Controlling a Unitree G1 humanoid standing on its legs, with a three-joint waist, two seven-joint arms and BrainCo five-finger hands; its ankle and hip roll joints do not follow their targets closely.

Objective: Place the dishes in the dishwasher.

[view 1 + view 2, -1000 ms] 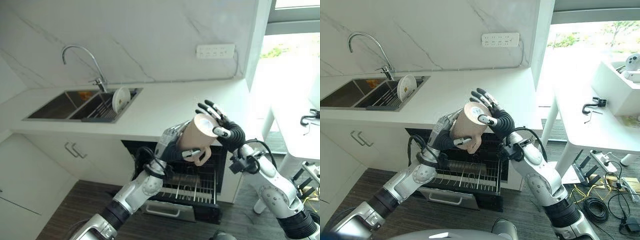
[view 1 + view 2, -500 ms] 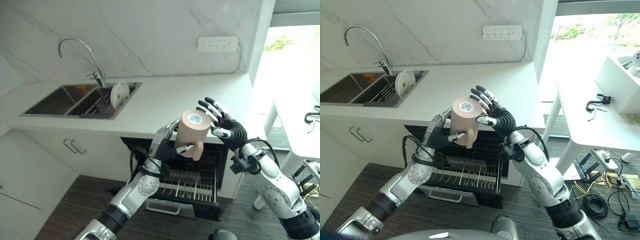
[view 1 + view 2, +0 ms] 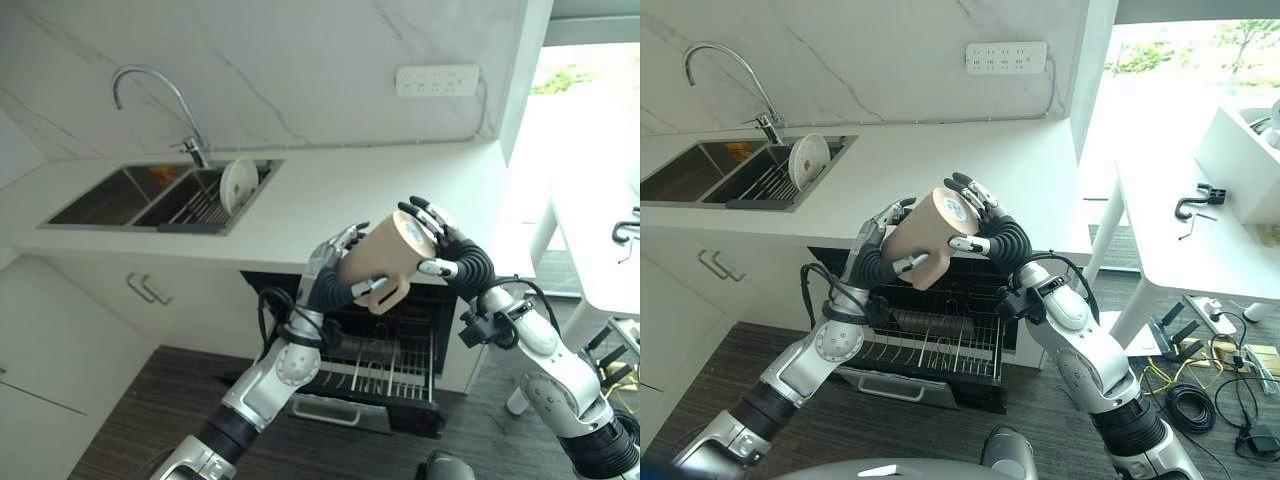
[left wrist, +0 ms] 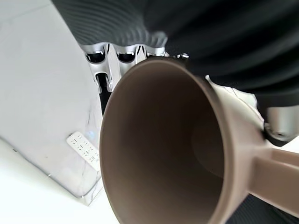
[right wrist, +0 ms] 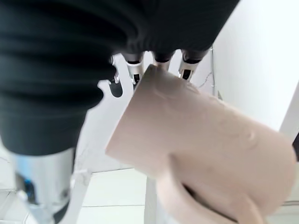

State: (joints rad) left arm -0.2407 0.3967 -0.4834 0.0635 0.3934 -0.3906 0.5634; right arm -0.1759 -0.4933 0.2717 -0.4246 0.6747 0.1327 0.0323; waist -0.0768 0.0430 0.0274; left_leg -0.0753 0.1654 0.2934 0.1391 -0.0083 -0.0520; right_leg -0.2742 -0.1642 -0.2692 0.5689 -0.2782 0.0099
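- Mug [image 3: 385, 262]: tan, with a handle, held in the air between both hands above the open dishwasher [image 3: 385, 365]. It lies tilted, its base turned toward 1 o'clock and its mouth toward 7 o'clock; the handle hangs on the underside.
- Left hand [image 3: 330, 272]: comes up from 7 o'clock and meets the mug at its mouth end. Fingers are curled round the rim side and the thumb sits by the handle, so the hand grips the mug. In the left wrist view the mug's dark interior [image 4: 163, 154] opens toward the camera, with finger bases showing past the rim.
- Right hand [image 3: 990, 225]: comes in from 4 o'clock and sits at the base end of the mug. Fingers are spread and fairly straight against the base edge, the thumb lying along the mug's side; the hand is open, steadying and not clasping. In the right wrist view the mug's outer wall and handle [image 5: 196, 154] lie just beyond the fingers.
- Dishwasher: under the white counter [image 3: 320, 210], door down, wire rack [image 3: 940, 350] pulled out directly below the mug, well apart from it.
- Sink [image 3: 165, 198]: at 10 o'clock of the mug, in the counter, with a faucet [image 3: 160, 105] behind it and a white plate [image 3: 238, 186] standing on edge in its drying rack.
- Wall socket strip [image 3: 437, 80]: on the marble wall at 12 o'clock of the mug.
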